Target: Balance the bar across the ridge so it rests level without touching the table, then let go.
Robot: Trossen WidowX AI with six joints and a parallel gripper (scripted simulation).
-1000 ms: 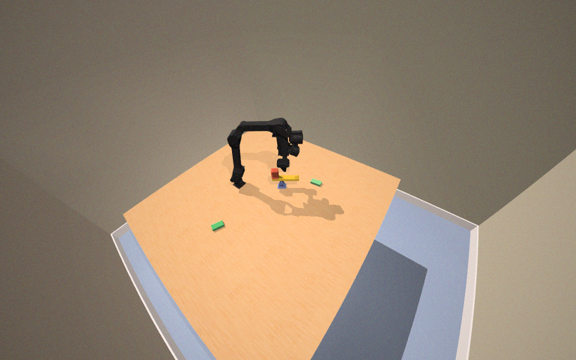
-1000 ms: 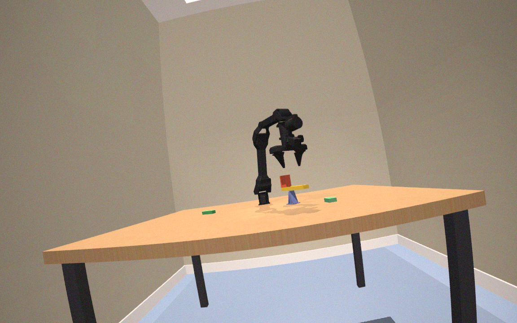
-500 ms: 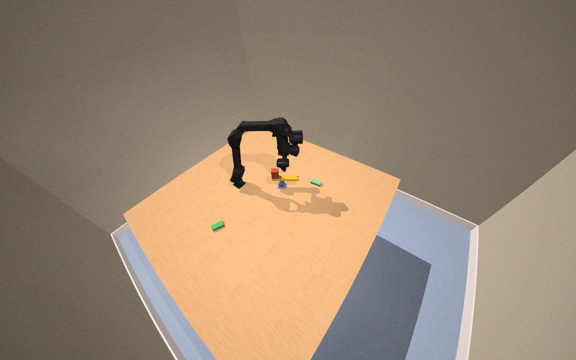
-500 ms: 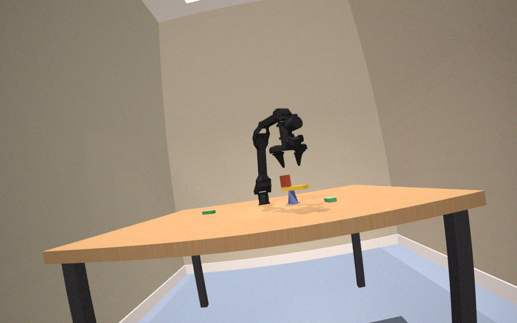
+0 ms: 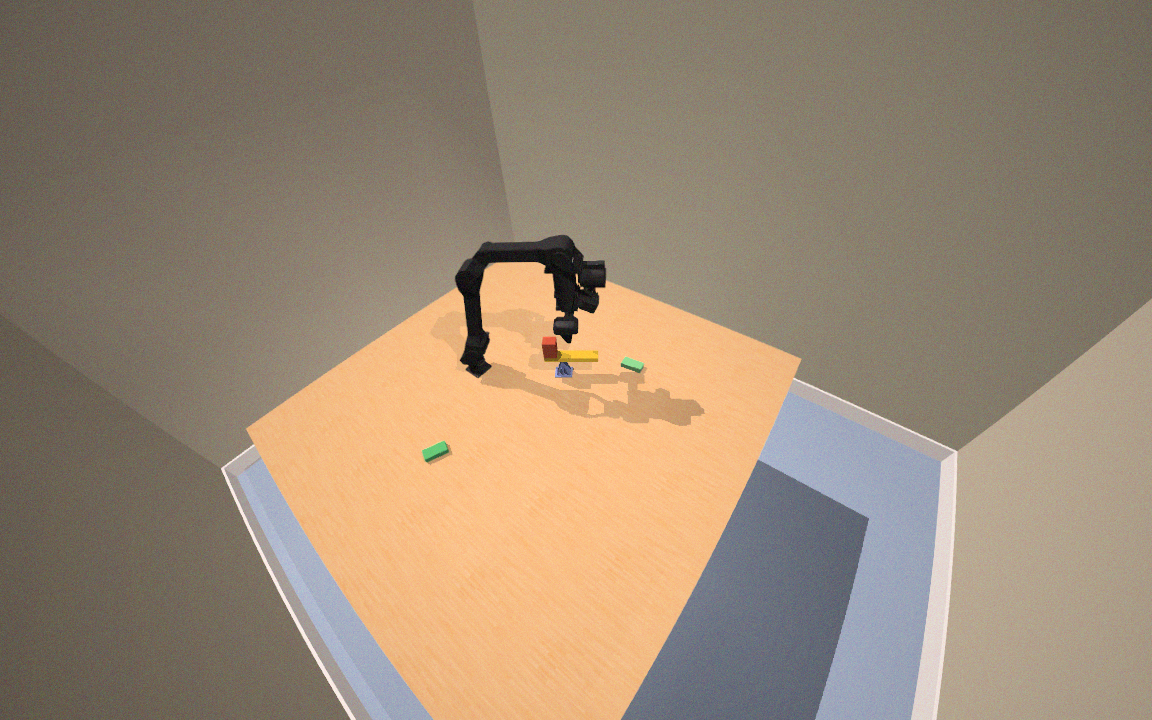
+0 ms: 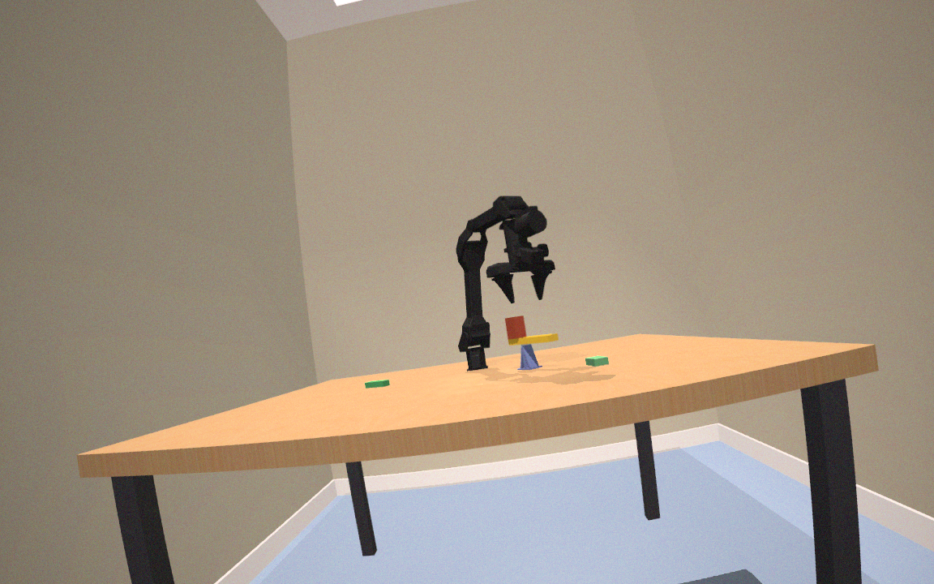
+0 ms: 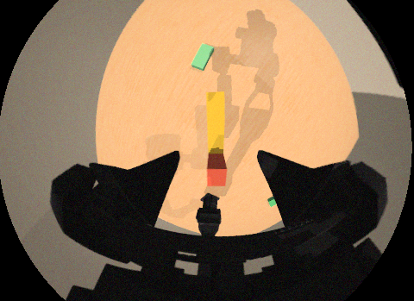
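From the top view, the flat yellow bar with a red block on one end [image 5: 573, 355] sits across the small blue wedge-shaped ridge [image 5: 563, 369], toward the table's far edge and just beside the black arm's base. The black two-fingered gripper [image 5: 566, 335] hangs above it with nothing between the jaws. A light green block [image 5: 632, 364] lies near the bar's bare end; a darker green block [image 5: 435, 451] lies well apart, toward the left edge of the wooden table [image 5: 517, 555].

From the exterior view, the bar [image 6: 533, 338] looks close to level, both ends off the table, the red block over the shorter arm. My worry is that weighted end: a small slip along the ridge [image 6: 528, 357] would likely tip it onto the table. The gripper [image 6: 521, 288] is spread wide, clear above; a careless sweep downward could knock it.

From the wrist view, the bar [image 7: 216, 124] runs straight away between the open jaws, untouched.
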